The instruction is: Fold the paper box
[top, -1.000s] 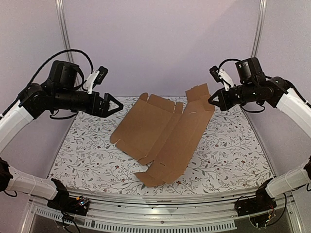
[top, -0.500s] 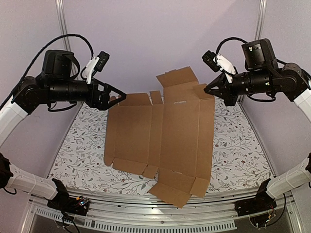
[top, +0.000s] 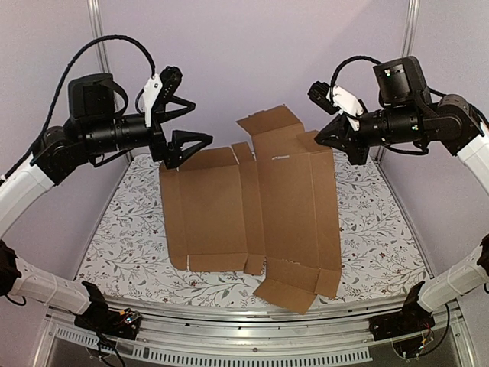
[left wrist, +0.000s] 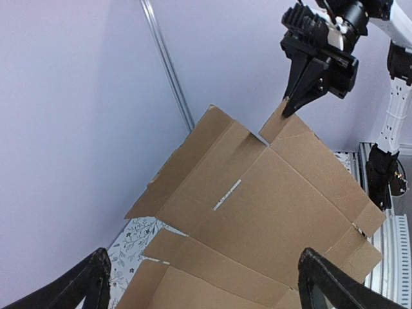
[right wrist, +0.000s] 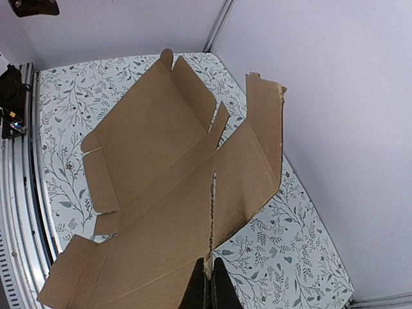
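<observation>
Left: left tool point(top: 200, 122), jaws spread wide, gripping nothing, poised just beside far-left corner of paper box point(top: 229, 206); contact with card not discernible. Centre: paper box, plain brown corrugated die-cut sheet, opened out in one layer on floral-patterned surface point(top: 122, 229), main panels side by side, parted by lengthwise creases; short slit point(left wrist: 226, 193) cut near far end; small tabs along near and far edges; near flap point(top: 294, 287) reaching close to front edge of surface; far flap point(top: 271, 126) raised off surface and tilted up. Right: right tool point(top: 321, 139), jaws closed on far-right corner tab of sheet, holding that end lifted. Progress, judged from lie of sheet: barely begun; sheet laid square between both arms, no wall raised, no tab tucked, no lid closed. Remaining, by estimate: creasing of all side walls, tucking of end flaps, closing of lid. Card stiff-looking and clean, no visible tear or crush.
</observation>
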You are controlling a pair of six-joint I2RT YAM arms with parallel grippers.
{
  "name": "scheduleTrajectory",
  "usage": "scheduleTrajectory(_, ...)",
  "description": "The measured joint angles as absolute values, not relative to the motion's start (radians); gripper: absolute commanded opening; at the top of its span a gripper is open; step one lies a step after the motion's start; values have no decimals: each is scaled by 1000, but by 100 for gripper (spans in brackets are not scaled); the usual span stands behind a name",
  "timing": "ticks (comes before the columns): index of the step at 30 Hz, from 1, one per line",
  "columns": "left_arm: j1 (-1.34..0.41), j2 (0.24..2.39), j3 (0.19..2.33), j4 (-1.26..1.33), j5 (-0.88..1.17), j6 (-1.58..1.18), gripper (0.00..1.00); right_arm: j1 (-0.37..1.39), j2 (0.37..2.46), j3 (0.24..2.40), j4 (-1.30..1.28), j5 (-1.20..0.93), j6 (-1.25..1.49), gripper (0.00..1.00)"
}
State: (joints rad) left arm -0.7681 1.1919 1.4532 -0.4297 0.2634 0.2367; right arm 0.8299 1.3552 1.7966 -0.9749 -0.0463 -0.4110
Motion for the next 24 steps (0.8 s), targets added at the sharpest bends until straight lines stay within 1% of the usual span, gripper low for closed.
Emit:
scheduleTrajectory(5, -771, 1237, 1398, -305, 366, 392, 99, 852, 1370, 1811, -974, -53, -428, 0)
scheduleTrajectory(11, -772, 1359, 1456, -255, 431, 501, 95, 887, 1380, 1811, -977, -54, -436, 0)
scheduleTrajectory(13, -773, 1394, 1485, -243, 443, 532, 91, 900, 1380, 1811, -981, -54, -439, 0)
scheduleTrajectory(20, -787, 1488, 1606, -248, 454, 587, 81, 926, 1380, 1811, -986, -53, -451, 0)
scheduleTrajectory(24, -803, 1542, 1668, -269, 456, 621, 70, 939, 1380, 1811, -986, -47, -452, 0)
